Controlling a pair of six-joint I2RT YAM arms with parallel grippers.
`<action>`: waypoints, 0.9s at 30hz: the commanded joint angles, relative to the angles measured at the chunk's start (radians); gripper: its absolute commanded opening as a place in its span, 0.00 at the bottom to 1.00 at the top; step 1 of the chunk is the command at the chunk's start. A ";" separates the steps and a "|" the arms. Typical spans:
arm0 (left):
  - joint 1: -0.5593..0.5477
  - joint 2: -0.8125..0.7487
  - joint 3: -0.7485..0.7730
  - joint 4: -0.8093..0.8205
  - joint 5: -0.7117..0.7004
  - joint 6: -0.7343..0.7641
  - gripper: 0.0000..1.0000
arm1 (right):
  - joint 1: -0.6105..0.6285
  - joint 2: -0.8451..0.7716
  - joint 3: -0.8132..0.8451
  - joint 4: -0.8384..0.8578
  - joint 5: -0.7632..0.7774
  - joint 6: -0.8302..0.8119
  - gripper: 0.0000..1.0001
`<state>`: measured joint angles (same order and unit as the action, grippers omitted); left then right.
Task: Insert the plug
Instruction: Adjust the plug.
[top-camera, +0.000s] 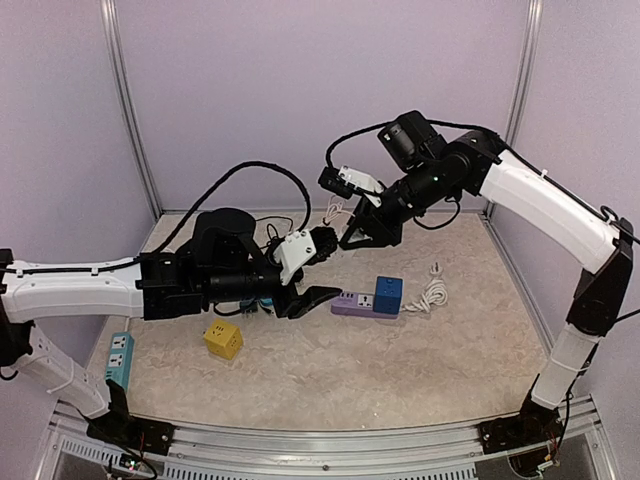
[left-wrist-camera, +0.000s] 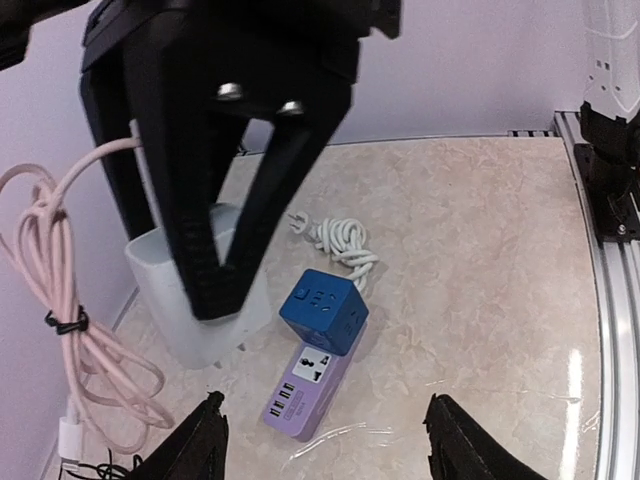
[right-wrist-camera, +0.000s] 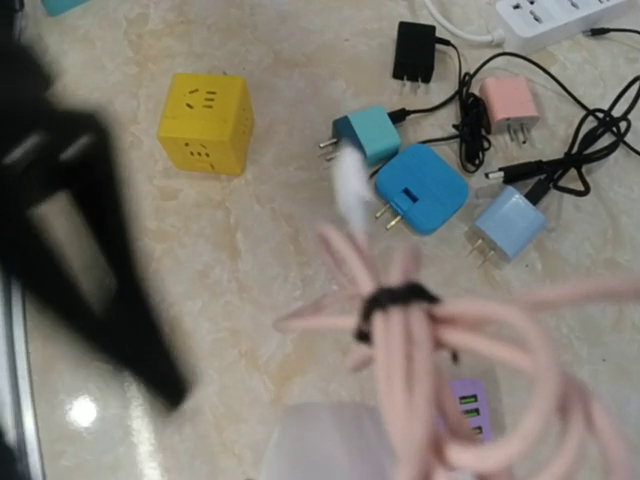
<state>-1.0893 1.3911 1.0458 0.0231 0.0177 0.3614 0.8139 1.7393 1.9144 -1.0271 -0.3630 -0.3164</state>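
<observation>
Above the strip (left-wrist-camera: 305, 385), the plug (left-wrist-camera: 155, 290) is clamped in the right tool (left-wrist-camera: 218, 272); the left tool (left-wrist-camera: 325, 440) is spread apart. The plug is judged light and rigid, best gripped across its flat sides, with its cable (left-wrist-camera: 60, 300) limp.

The light is bright and even in all three views and seems to come from above; the shadows on the table (top-camera: 400, 370) are soft and pale. Its glossy top shows small glare spots (one low at the left of the right wrist view). There the pink cable (right-wrist-camera: 450, 340), the white charger (right-wrist-camera: 330, 445) and a dark shape (right-wrist-camera: 90, 250) are strongly blurred, while the tabletop behind is sharp.
</observation>
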 joint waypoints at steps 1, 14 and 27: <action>0.068 -0.047 -0.025 0.132 0.037 -0.015 0.66 | -0.004 -0.057 -0.021 0.005 -0.053 0.000 0.00; 0.076 0.030 0.055 0.102 0.119 -0.030 0.40 | -0.002 -0.077 -0.039 0.041 -0.096 -0.010 0.00; 0.090 0.087 0.124 0.057 0.119 0.001 0.44 | 0.009 -0.101 -0.047 0.039 -0.193 -0.061 0.00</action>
<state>-1.0023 1.4555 1.1355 0.0959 0.1093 0.3500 0.8143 1.6886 1.8751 -1.0012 -0.5014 -0.3492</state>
